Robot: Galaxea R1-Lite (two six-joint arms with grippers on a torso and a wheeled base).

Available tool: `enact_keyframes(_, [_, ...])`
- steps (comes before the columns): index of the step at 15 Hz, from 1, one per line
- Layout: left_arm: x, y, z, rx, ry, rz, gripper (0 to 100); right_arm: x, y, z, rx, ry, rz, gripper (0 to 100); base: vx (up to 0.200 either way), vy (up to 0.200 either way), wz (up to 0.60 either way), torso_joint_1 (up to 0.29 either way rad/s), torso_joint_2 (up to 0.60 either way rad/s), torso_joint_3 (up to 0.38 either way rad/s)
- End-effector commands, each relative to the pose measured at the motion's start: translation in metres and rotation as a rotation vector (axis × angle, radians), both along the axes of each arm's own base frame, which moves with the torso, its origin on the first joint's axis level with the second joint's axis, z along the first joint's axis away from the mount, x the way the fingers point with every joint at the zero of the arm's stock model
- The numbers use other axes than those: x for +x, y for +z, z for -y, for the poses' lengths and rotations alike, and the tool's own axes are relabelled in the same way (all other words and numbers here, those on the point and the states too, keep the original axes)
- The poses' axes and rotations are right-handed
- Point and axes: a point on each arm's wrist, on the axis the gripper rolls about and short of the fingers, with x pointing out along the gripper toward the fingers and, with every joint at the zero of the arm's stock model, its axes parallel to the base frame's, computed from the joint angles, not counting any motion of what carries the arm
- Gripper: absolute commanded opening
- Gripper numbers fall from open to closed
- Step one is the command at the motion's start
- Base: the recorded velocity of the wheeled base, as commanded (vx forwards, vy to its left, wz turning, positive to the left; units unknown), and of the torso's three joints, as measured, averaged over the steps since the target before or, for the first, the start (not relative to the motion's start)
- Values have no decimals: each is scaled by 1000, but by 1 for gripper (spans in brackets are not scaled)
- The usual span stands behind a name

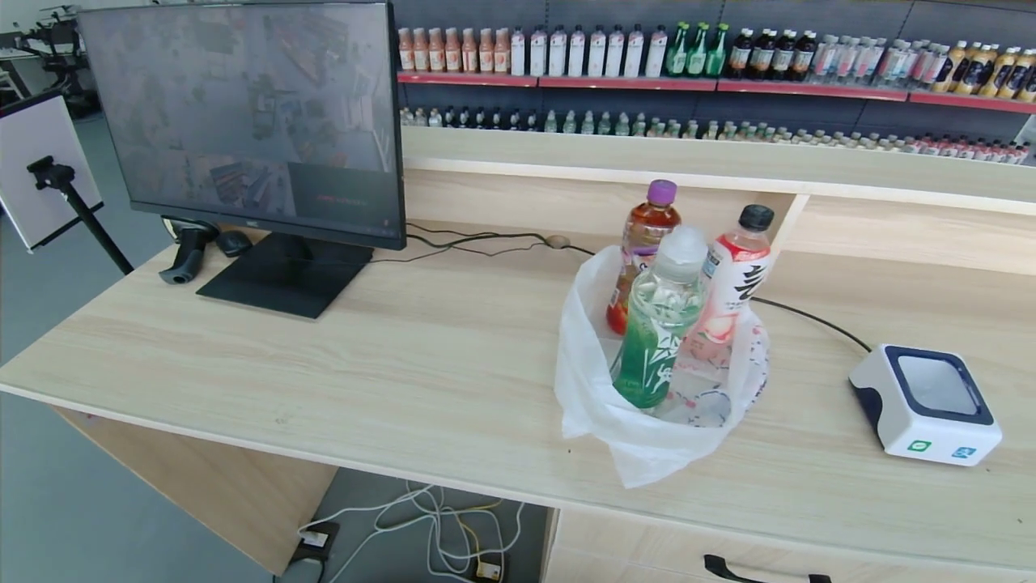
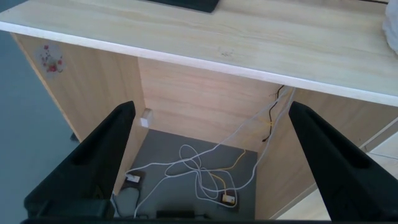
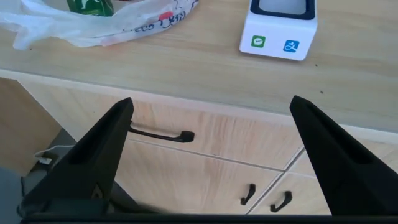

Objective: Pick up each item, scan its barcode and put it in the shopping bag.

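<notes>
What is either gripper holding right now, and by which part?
Nothing: the left gripper and the right gripper are both open and empty.

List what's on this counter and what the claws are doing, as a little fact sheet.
Counter: pale wood
Monitor: counter's left
Bag: white, open, on counter
In bag: green bottle, amber bottle, pink bottle, all upright
Scanner: white box, right of bag
Left claw: open, empty, low before counter
Right claw: open, empty, facing drawers

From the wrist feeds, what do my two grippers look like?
The left gripper and right gripper look alike: each has two matte black fingers, broad at the base, tapering to narrow tips, with no visible markings.
</notes>
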Motion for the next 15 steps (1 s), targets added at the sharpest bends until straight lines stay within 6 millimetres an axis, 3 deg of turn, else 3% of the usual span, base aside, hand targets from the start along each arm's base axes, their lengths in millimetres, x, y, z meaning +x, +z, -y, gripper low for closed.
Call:
enact_keyframes(1, [0,0,0,-1,1,-2,100,0,0,0,0,1,-3,100,0,-200,-600,2,-2,7])
enact_keyframes(10, [0,0,0,-1,3,-1,100,0,0,0,0,1,-3,100,0,-200,-600,1,1,3])
enact_keyframes(15, [0,0,0,0,1,-1,100,0,0,0,-9,1,-4,100,0,-200,0,2,1,5])
